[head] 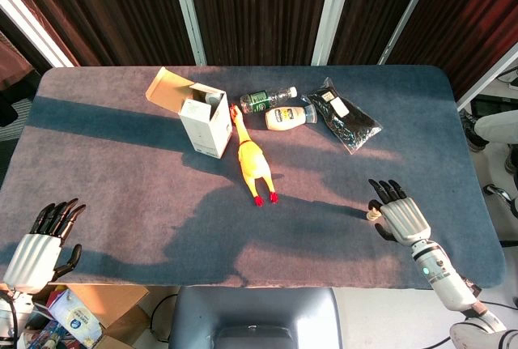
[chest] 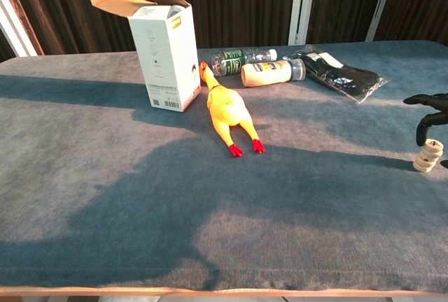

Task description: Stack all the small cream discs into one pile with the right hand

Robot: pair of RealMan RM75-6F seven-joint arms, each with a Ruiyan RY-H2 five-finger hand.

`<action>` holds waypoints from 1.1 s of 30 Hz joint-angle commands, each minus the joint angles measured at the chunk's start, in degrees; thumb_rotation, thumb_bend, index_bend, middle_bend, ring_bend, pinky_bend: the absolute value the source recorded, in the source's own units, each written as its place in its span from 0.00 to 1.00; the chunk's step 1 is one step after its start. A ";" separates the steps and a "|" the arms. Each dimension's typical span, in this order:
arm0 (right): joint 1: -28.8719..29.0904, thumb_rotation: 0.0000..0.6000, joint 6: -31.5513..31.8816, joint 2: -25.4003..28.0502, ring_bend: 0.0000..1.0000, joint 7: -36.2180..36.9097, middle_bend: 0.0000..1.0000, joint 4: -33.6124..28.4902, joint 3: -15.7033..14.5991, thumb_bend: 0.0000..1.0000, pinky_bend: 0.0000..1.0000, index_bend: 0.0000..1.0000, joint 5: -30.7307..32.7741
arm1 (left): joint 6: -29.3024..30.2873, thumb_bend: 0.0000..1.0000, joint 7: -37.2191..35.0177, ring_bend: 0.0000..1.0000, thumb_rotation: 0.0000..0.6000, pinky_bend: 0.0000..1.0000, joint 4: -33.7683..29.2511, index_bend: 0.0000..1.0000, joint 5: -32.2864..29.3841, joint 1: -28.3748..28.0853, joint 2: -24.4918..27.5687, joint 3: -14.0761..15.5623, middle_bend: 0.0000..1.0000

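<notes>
The grey tabletop [head: 121, 171] spreads under me, the white box [head: 204, 122] and yellow rubber chicken [head: 252, 161] toward its far side. My right hand [head: 398, 213] hovers near the right edge, fingers apart, holding nothing. The cream discs [chest: 428, 155] stand piled just beside its fingertips.

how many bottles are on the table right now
2. A clear bottle with a green label lies behind the rubber chicken, and a cream bottle lies just in front of it, beside the black packet.
</notes>
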 commanded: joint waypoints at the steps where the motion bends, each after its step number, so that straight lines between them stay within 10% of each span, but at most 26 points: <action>1: -0.04 1.00 -0.01 -0.08 0.00 0.01 0.00 0.11 -0.05 0.50 0.00 0.51 -0.06 | -0.01 0.53 0.02 0.00 1.00 0.05 -0.01 0.00 -0.02 0.00 -0.01 -0.01 0.00; 17: -1.79 1.00 5.36 0.25 0.00 1.73 0.00 -0.74 1.04 0.50 0.00 0.37 -1.20 | -0.11 0.53 -0.21 0.00 1.00 0.05 0.03 0.00 -0.17 -0.06 0.06 -0.11 0.00; 25: -9.62 1.00 15.98 7.45 0.00 -2.93 0.00 -13.99 0.94 0.41 0.00 0.04 1.22 | 0.53 0.53 -0.40 0.00 1.00 0.05 0.01 0.00 -0.08 0.21 0.19 -0.16 0.00; 33: -18.83 1.00 29.61 10.73 0.00 -7.73 0.00 -21.15 -3.35 0.36 0.00 0.02 -5.27 | 0.73 0.53 0.38 0.00 1.00 0.05 -0.05 0.00 0.10 0.24 -0.07 -0.24 0.00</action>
